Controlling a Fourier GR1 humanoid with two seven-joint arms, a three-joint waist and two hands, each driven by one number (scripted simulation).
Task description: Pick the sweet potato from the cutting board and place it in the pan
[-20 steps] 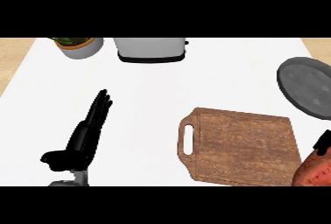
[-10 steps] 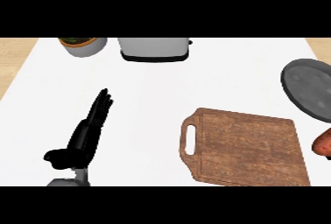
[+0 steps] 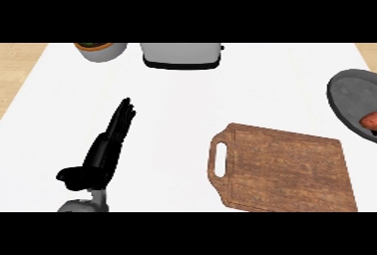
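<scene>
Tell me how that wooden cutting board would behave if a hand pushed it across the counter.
The cutting board lies flat on the white counter, so it would likely slide, not tip or roll. It looks like a stiff slab and shouldn't flex. Pushed at its handle slot, off centre, it would probably pivot.

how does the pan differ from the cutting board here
The pan is round and grey, cut off by the right edge; the cutting board is rectangular, brown wood with a handle slot. The pan has the sweet potato held over it; the board is bare. Both rest flat on the counter.
</scene>
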